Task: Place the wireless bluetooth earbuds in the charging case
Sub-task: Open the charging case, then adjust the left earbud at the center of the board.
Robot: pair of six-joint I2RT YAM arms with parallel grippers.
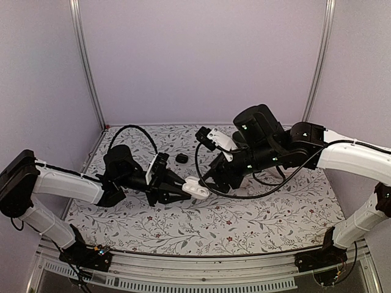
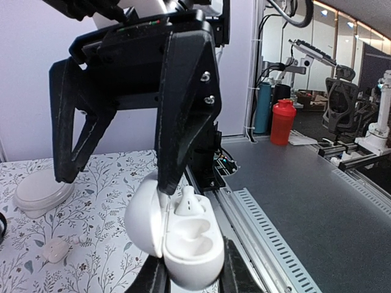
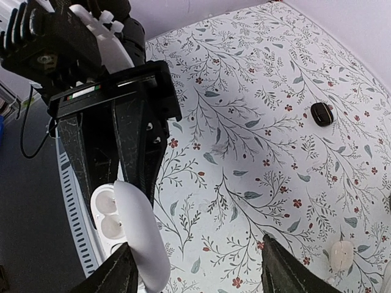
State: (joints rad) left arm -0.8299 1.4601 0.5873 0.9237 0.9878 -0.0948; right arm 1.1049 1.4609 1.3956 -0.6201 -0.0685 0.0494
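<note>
My left gripper (image 1: pixel 185 190) is shut on the white charging case (image 1: pixel 197 188) and holds it above the table with its lid open. In the left wrist view the case (image 2: pixel 190 244) sits between my fingers, and one white earbud (image 2: pixel 186 201) stands in its far slot while the near slot is empty. My right gripper (image 1: pixel 215 181) is open and empty just beyond the case; one of its fingers (image 2: pixel 177 140) touches the case by the lid hinge. A second white earbud (image 2: pixel 56 249) lies on the cloth, also in the right wrist view (image 3: pixel 342 255).
A small black object (image 1: pixel 181 158) lies on the floral cloth behind the grippers, also in the right wrist view (image 3: pixel 322 113). A white rounded object (image 2: pixel 40 192) rests on the cloth near the loose earbud. A black cable (image 1: pixel 244 194) loops under the right arm.
</note>
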